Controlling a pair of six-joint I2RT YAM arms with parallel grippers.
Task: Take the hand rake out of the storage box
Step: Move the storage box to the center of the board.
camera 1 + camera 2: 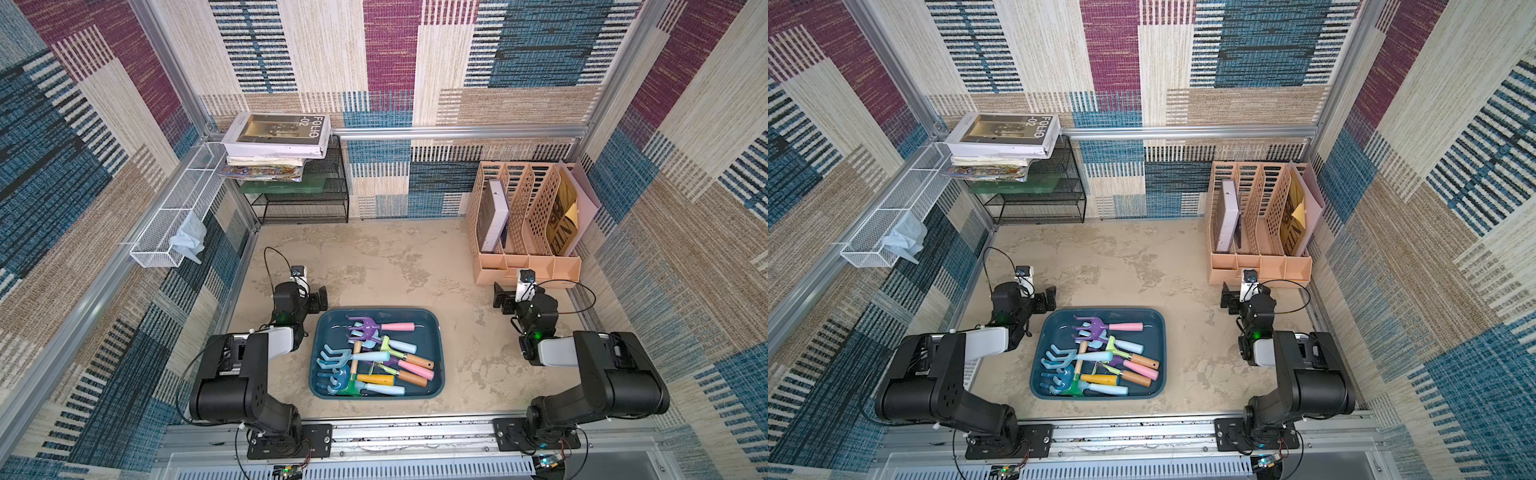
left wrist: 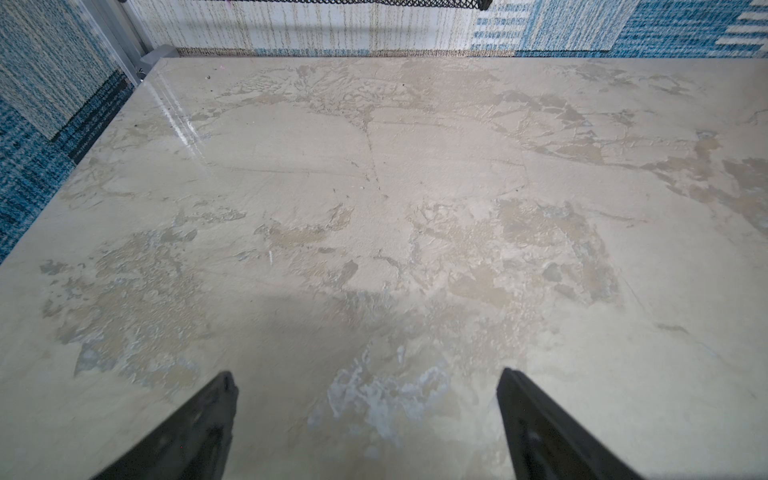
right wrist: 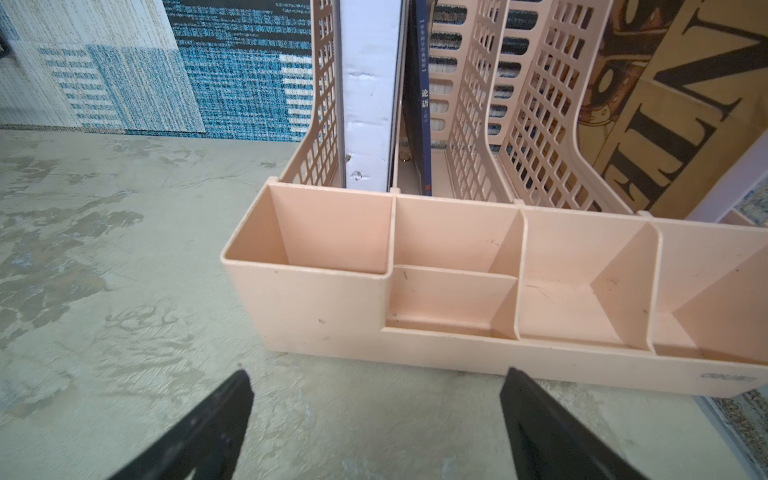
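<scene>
Tabletop [image 1: 395, 257]: mottled beige surface, walled in by patterned carpet panels.
Left arm [image 1: 232, 374]: folded along the left side of the storage box, reaching away from its base rail.
Right arm [image 1: 615, 374]: folded the same way on the right side, well apart from the box.
Mesh shelf [image 1: 307, 208]: black, in the far left corner, with a stack of books [image 1: 276, 135] on top.
File organizer [image 1: 528, 266]: peach, slotted, in the far right corner; its low front compartments [image 3: 316, 307] face the right wrist camera.
Wire basket [image 1: 174, 212]: white, fixed on the left wall, a pale cloth [image 1: 189, 239] hanging from it.
Storage box [image 1: 430, 332]: dark teal tray in the near middle of the table, between the two arms in both top views [image 1: 1152, 336].
Hand rakes [image 1: 374, 356]: a crossed pile of coloured ones inside the box; a purple rake [image 1: 360, 326] with a pink handle lies nearest the far rim, clear of most of the others.
Left gripper [image 1: 320, 299]: just beside the box's far left corner, over bare table; fingers spread apart, nothing between them [image 2: 368, 378].
Right gripper [image 1: 503, 297]: near the organizer's front, fingers spread apart and empty [image 3: 374, 378].
</scene>
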